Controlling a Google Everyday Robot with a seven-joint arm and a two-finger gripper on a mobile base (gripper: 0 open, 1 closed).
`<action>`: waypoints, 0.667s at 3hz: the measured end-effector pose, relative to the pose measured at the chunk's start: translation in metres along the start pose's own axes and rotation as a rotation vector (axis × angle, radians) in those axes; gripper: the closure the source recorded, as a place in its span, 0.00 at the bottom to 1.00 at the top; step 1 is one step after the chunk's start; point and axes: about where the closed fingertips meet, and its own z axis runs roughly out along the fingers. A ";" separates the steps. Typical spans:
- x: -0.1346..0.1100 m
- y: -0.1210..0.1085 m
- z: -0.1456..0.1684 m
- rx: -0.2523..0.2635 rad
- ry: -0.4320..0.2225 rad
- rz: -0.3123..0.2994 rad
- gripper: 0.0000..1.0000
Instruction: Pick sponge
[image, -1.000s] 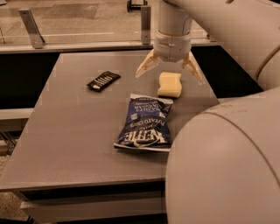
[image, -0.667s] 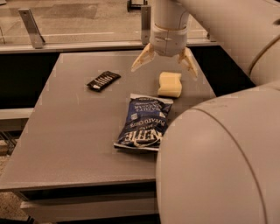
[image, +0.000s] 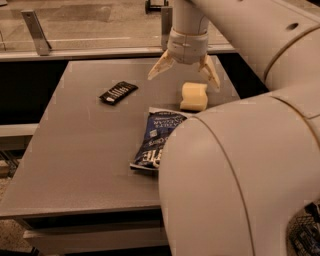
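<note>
step in hand: approach for the grasp; sponge not yet held.

end effector (image: 183, 80): hangs over the far right part of the tabletop (image: 75, 145). fingers (image: 157, 68) splayed wide, nothing between them.

sponge (image: 194, 96): pale yellow block lying flat near the far right corner, close to the right edge, clear of both fingertips. it sits under the right half of my span, not centred. my height above it i cannot tell from this single view.

how to do it well (judgement):
- shift toward the right edge and slightly toward the near edge until the block is centred, then come straight down.
- close across the narrow waist. the block is soft, so squeeze firmly without crushing it, then lift straight up.
- bring both fingers in evenly; a push from one side alone would likely slide the block over the smooth top.

hazard: the far end of the chip bag (image: 159, 137) lies just beside the sponge's near side; touching or not, i cannot tell. a finger landing on that crinkled edge could drag the bag along. the black wrapped bar (image: 118, 92) lies well apart, toward the left edge, so it is no concern.

surface: grey, matte, flat.

room: past the far edge runs a metal rail (image: 100, 52) with a slanted post (image: 36, 31), and pale floor behind. my own arm (image: 240, 180) fills the near right and hides the near right corner.
</note>
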 end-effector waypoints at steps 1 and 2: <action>0.006 0.006 0.014 -0.015 -0.015 0.018 0.00; 0.010 0.015 0.024 -0.018 -0.035 0.036 0.00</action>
